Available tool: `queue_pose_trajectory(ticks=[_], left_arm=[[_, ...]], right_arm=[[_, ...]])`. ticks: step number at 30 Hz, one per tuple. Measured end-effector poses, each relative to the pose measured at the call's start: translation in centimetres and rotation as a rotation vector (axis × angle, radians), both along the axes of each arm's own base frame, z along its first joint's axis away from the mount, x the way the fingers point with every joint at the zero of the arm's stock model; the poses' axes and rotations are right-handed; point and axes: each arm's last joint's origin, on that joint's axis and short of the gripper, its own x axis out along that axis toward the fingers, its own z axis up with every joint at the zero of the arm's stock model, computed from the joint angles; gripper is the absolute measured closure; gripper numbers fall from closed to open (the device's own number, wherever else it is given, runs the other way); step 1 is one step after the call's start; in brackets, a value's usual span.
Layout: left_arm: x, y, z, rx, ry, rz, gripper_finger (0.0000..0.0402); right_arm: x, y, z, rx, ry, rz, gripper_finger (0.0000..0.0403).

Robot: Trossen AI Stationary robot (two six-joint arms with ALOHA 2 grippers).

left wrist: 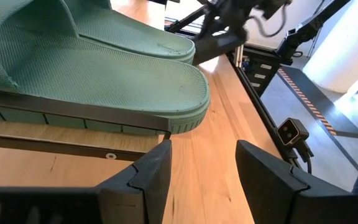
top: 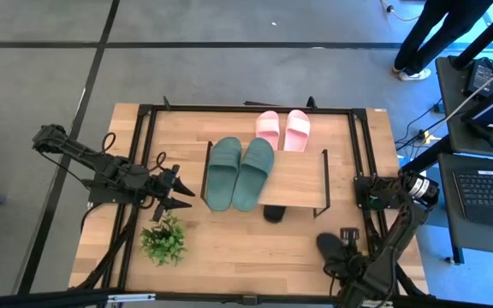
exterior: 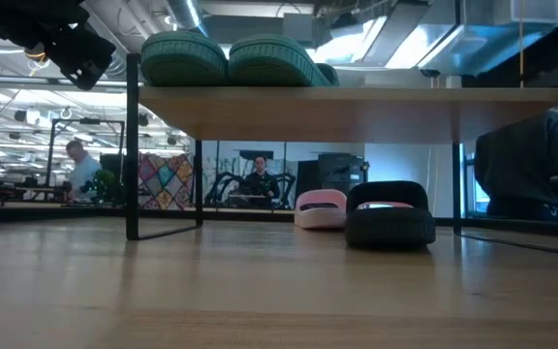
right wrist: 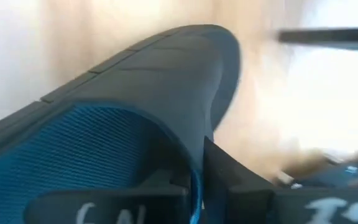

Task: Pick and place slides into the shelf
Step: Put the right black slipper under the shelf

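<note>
The shelf (top: 302,175) stands mid-table; two dull green slides (top: 240,173) lie on its top board, also seen in the left wrist view (left wrist: 104,81). Two pink slides (top: 282,130) lie on the table at the shelf's far side. One black slide (exterior: 390,215) rests on the table under the shelf, its end poking out at the near edge (top: 274,212). My right gripper (top: 342,258), near the table's near right corner, is shut on a second black slide (top: 329,247). My left gripper (top: 178,192) waits open beside the shelf's left end. My right gripper pinches the black slide's strap between its two fingers, one finger (right wrist: 241,186) on the outer side, the other over the footbed. It comes from above, slanting steeply down. The slide is clear of the table.
A small potted plant (top: 163,239) stands near the table's near left. Black frame rails (top: 144,171) run along the table's left, right and far sides. Bare tabletop (top: 246,252) lies between the plant and my right gripper. A person (top: 435,34) stands beyond the far right corner.
</note>
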Motion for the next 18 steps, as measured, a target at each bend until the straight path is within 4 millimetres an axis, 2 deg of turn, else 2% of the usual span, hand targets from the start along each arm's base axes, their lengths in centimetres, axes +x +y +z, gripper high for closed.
queue_pose_trajectory(ticks=[4, 8, 18], left_arm=[[0.0, 0.0, 0.0, 0.007, -0.001, -0.002, 0.0231], [0.0, 0.0, 0.0, 0.007, -0.001, -0.002, 0.0231], [0.0, 0.0, 0.0, 0.011, 0.001, -0.003, 0.0231]], right_arm=[[1.4, 0.8, 1.7, 0.076, -0.071, -0.046, 0.0388], [3.7, 0.8, 2.8, 0.152, -0.166, -0.098, 0.0388], [8.8, -3.2, 3.1, 0.139, -0.219, -0.311, 0.0389]])
